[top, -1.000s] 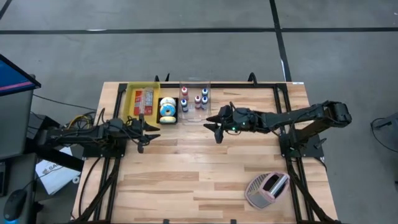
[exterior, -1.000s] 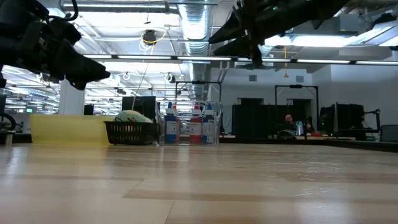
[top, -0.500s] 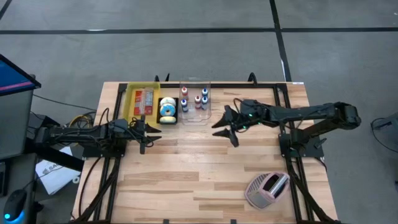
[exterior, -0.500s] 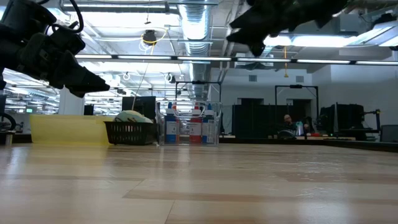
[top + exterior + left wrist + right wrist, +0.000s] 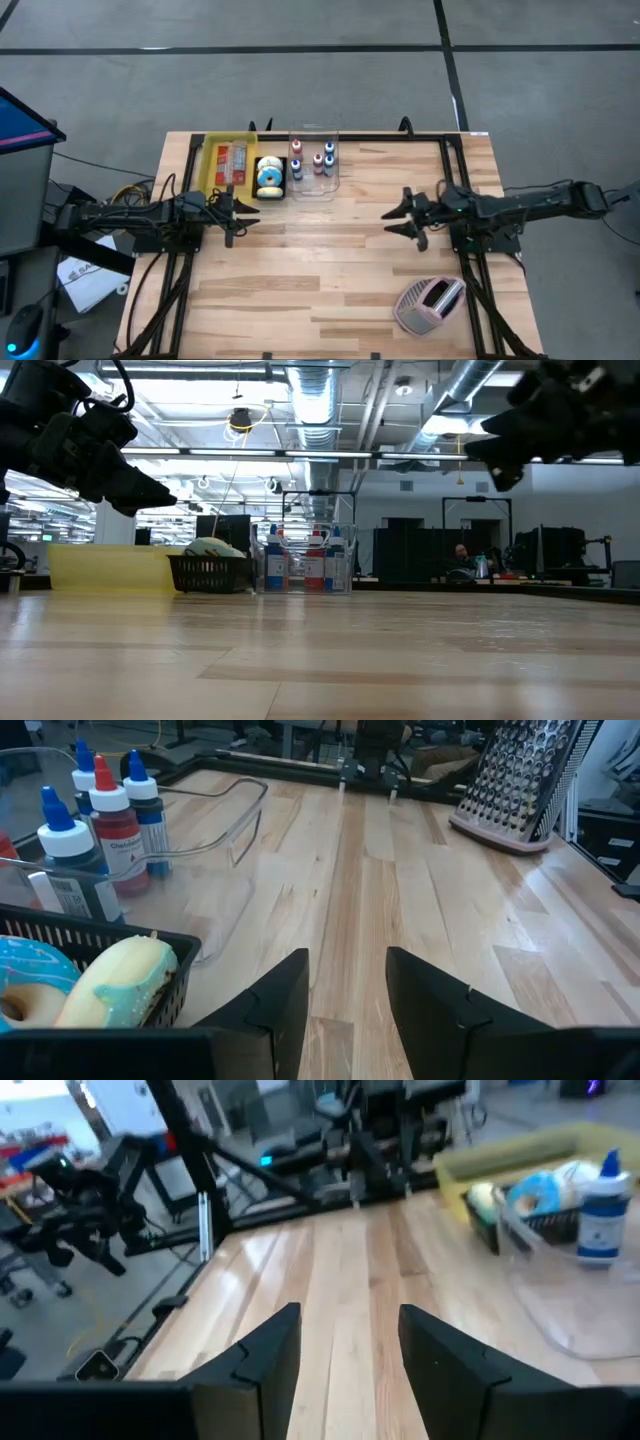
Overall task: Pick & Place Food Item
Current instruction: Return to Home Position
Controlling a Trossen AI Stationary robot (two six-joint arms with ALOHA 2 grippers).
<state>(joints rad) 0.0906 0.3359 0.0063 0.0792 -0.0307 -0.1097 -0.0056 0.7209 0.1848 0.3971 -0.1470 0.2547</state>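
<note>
Frosted donuts point(image 5: 268, 178) lie in a black basket point(image 5: 270, 192) at the table's far left, and the left wrist view shows them as well point(image 5: 115, 982). Beside the basket stands a yellow tray point(image 5: 215, 160) holding a packet. My left gripper point(image 5: 240, 215) hovers open just near of the basket, with nothing between its fingers point(image 5: 345, 970). My right gripper point(image 5: 398, 222) hangs open and empty above the right half of the table, far from the basket point(image 5: 350, 1325).
A clear bin of small squeeze bottles point(image 5: 313, 160) stands right of the basket. A grater point(image 5: 430, 303) lies near the table's near right corner. Bare wood point(image 5: 320, 260) stretches across the middle and near side of the table.
My right gripper has drawn back from the table's middle, near the clear bin, toward the right edge, and has sunk a little and turned. It stays open and empty. My left gripper has tipped slightly downward without shifting place.
</note>
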